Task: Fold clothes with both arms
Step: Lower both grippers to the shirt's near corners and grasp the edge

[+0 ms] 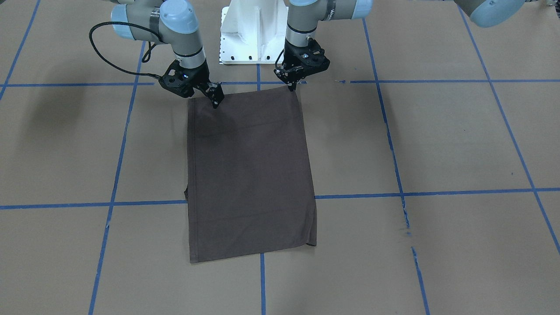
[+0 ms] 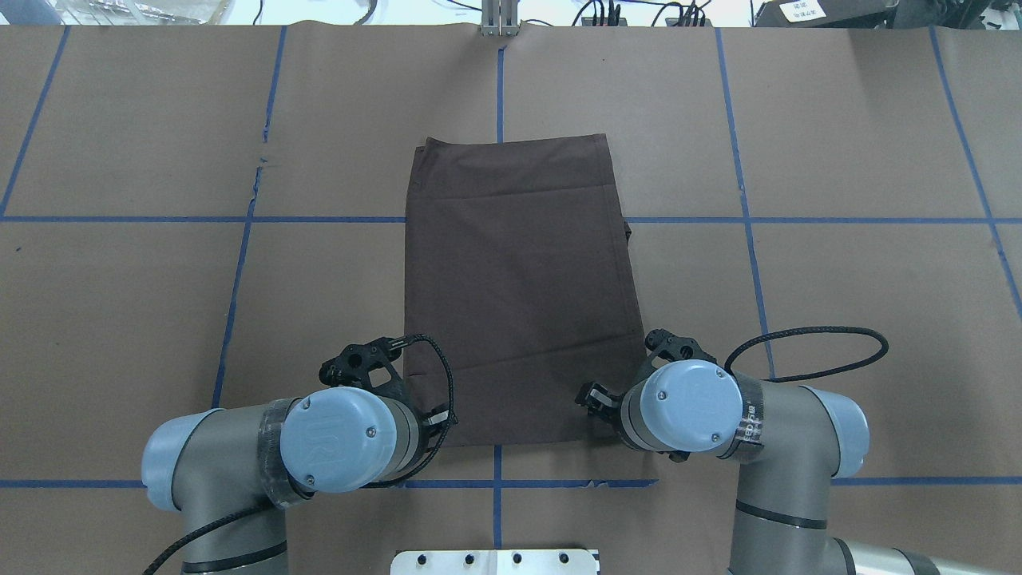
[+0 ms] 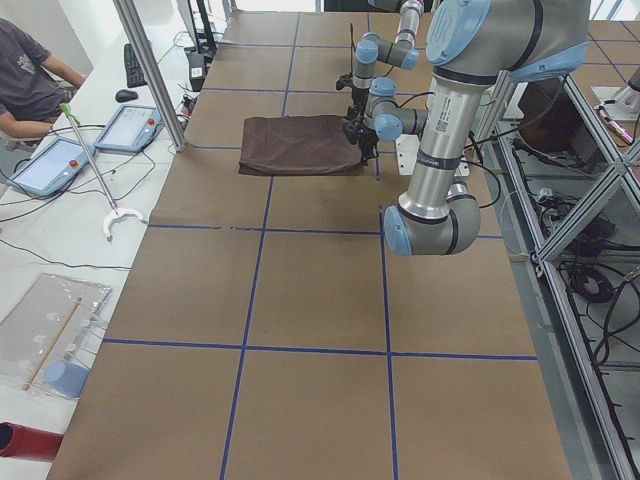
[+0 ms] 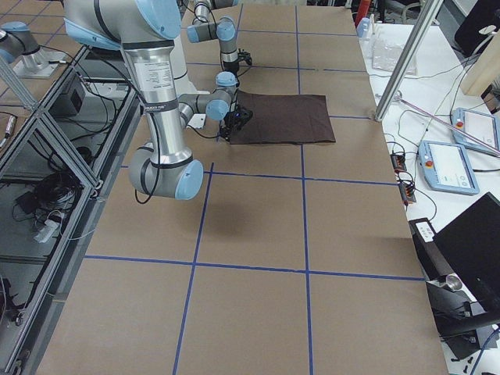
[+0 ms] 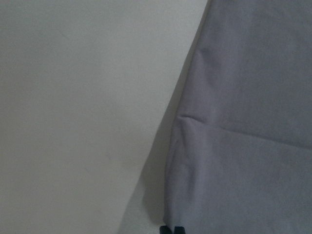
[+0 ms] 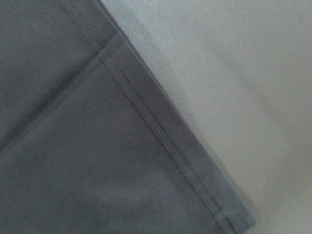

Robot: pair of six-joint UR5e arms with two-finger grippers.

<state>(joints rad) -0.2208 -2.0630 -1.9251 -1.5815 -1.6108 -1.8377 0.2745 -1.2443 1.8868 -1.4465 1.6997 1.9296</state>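
The dark grey-brown T-shirt (image 1: 249, 175) lies folded into a tall rectangle on the brown paper; it also shows in the overhead view (image 2: 519, 279). Collar, lettering and tags are hidden. My left gripper (image 1: 292, 87) is shut on the shirt's near corner on my left, and its fingertips (image 5: 171, 229) show at the cloth edge. My right gripper (image 1: 215, 101) is open just over the near edge, a little in from the corner on my right; in the overhead view it (image 2: 592, 397) is mostly under the wrist. The right wrist view shows the stitched hem corner (image 6: 195, 185).
The white pedestal (image 1: 251, 35) stands just behind the shirt's near edge, between the arms. Blue tape lines (image 2: 319, 219) grid the paper. A black cable loop (image 2: 838, 335) hangs by my right arm. A seated person (image 3: 30, 70) and tablets are beyond the table's far side.
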